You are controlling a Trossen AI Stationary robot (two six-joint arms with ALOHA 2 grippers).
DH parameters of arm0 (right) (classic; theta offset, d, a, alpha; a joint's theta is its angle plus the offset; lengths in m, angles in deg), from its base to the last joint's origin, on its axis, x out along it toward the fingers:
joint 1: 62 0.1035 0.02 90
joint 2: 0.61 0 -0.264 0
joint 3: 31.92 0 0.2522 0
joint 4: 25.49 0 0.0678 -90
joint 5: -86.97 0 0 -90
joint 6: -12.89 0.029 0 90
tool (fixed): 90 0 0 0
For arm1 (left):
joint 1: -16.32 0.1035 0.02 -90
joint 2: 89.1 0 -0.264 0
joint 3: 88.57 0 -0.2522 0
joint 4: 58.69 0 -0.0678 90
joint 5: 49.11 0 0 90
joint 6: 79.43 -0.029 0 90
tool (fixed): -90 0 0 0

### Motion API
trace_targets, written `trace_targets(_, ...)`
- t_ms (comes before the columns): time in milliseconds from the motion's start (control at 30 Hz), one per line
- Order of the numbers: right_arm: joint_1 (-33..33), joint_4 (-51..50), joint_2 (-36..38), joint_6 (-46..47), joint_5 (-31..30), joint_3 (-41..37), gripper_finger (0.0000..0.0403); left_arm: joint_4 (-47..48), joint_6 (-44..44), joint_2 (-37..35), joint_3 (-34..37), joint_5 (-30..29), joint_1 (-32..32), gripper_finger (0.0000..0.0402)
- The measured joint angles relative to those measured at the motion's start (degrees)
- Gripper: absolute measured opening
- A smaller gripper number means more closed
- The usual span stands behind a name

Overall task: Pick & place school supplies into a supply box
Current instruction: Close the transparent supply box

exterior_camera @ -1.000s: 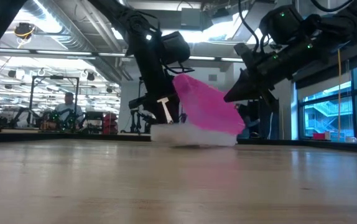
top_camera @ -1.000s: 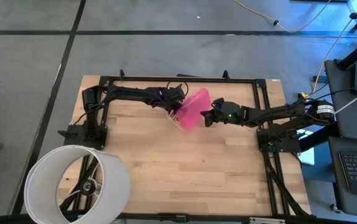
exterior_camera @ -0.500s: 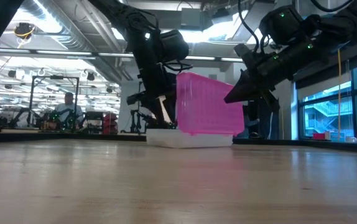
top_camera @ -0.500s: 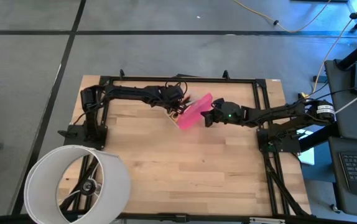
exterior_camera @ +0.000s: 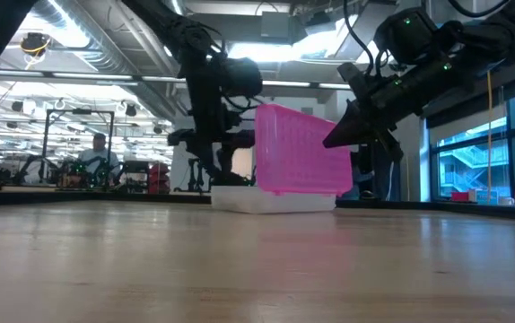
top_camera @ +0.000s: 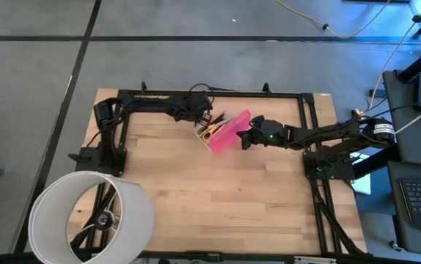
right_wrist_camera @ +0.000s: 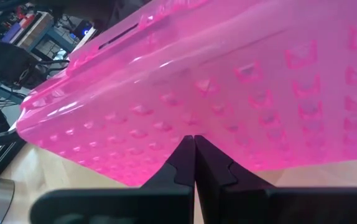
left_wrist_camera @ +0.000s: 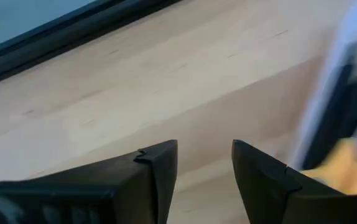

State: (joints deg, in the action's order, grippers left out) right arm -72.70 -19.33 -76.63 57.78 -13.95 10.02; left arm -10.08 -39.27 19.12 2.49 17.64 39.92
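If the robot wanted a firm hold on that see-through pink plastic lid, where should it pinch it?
Probably the free long edge of the pink plastic lid, approached from the right arm's side. It stands nearly upright above the clear box, a thin rim; the right gripper is already there.

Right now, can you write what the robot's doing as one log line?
left gripper: open, empty, beside supply box | right gripper: shut, at raised pink lid | box: supplies inside

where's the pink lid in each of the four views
High view: pink lid at the table's far middle, raised over the clear box base.
Low view: lid centre, upright above the base.
Left wrist view: not in it.
Right wrist view: lid fills most of the picture.
Shared landmark: the right gripper at the lid's edge.
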Motion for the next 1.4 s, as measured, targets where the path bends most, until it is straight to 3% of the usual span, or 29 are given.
trace_targets(200, -0.75, 0.17, 0.00, 0.01, 0.00, 0.00, 0.0004, 5.03, -0.36, 0.35, 0.03, 2.59, 2.09, 0.0144)
trace_targets(500, -2.33, 2.62, 0.00, -0.24, 0.28, 0.00, 0.0004, 3.57, 1.63, 0.50, 4.36, 8.58, 3.06, 0.0144)
trace_targets(733, -2.33, 2.61, 0.01, -0.45, 0.28, 0.00, 0.0004, -3.97, 6.20, 0.82, 8.20, 15.91, 3.93, 0.0146)
trace_targets(1067, -2.42, 2.58, 0.00, -0.43, 0.55, 0.00, 0.0004, -8.50, 7.12, 0.94, 8.33, 17.99, 3.84, 0.0145)
trace_targets(1400, -2.42, 2.12, 0.01, -0.72, 0.57, 0.00, 0.0004, -8.33, 13.01, 0.94, 8.33, 20.74, -2.15, 0.0144)
